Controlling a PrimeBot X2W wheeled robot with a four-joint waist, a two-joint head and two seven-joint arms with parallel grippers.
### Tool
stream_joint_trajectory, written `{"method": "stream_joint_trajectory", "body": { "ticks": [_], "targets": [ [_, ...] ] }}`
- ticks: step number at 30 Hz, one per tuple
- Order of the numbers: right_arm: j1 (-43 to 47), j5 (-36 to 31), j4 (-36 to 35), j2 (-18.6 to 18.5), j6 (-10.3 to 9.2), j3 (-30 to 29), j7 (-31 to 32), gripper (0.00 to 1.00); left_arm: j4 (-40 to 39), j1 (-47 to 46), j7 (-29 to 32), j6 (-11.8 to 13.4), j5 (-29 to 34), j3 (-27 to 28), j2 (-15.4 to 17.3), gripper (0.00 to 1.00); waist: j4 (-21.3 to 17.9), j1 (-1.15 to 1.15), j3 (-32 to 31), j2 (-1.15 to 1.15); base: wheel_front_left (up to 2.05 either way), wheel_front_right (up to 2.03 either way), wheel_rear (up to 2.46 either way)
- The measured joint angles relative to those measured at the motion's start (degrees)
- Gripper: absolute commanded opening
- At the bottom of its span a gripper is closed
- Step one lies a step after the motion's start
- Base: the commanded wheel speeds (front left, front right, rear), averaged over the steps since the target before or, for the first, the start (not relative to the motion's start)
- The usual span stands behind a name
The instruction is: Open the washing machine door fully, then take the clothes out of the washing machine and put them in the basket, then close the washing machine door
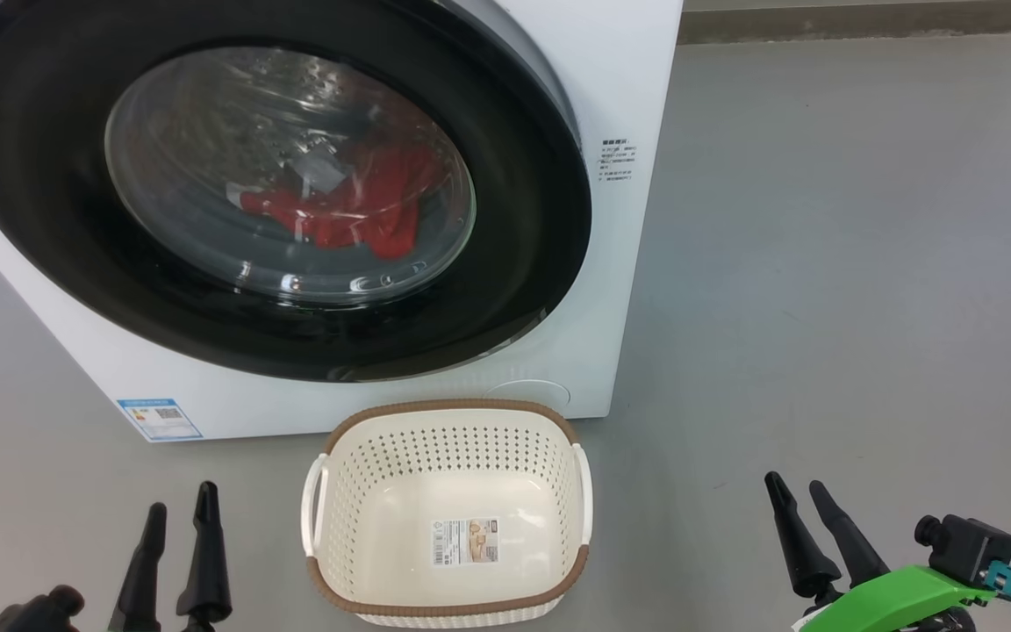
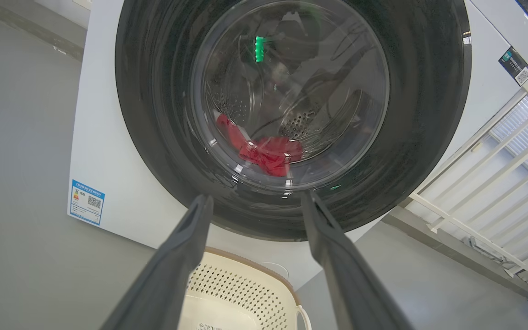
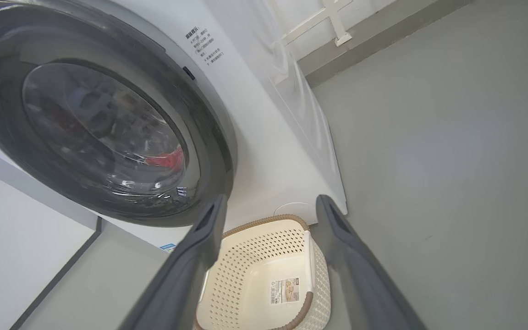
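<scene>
The left hand (image 1: pixel 182 497) and right hand (image 1: pixel 794 481) sit low at the near edge of the head view. Each has its two dark fingers spread apart and holds nothing, and the frame cuts off their bases. Between them the basket (image 1: pixel 448 406) stands on the grey floor (image 1: pixel 821 263). It contains just a sticker (image 1: pixel 465 541), and its near rim is just inside the frame. Just behind the basket is the washing machine (image 1: pixel 611 79), with a blue label (image 1: pixel 159 419) low on its front whose print is too small to read. The door (image 1: pixel 49 219) lies closed against the front. The clothes (image 1: pixel 365 206) are in the drum, a red heap behind the glass. Reflections blur them, so no lettering can be made out.
</scene>
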Motion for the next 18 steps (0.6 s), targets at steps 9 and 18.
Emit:
{"method": "stream_joint_trajectory", "body": {
  "ticks": [9,18],
  "targets": [
    [-0.20,-5.27,-0.79,-0.09,0.00,-0.29,-1.44,1.00,-0.94,0.74,-1.27,0.08,4.92,-0.22,0.15,1.00,0.03,0.00,0.62,0.00,0.00,0.00,0.00],
    [-0.20,-11.95,-1.68,0.14,0.00,-2.22,-2.99,1.00,-1.44,0.74,-2.78,0.42,10.51,-0.30,0.36,1.00,0.01,0.00,1.14,0.00,0.00,0.00,0.00]
  ]
}}
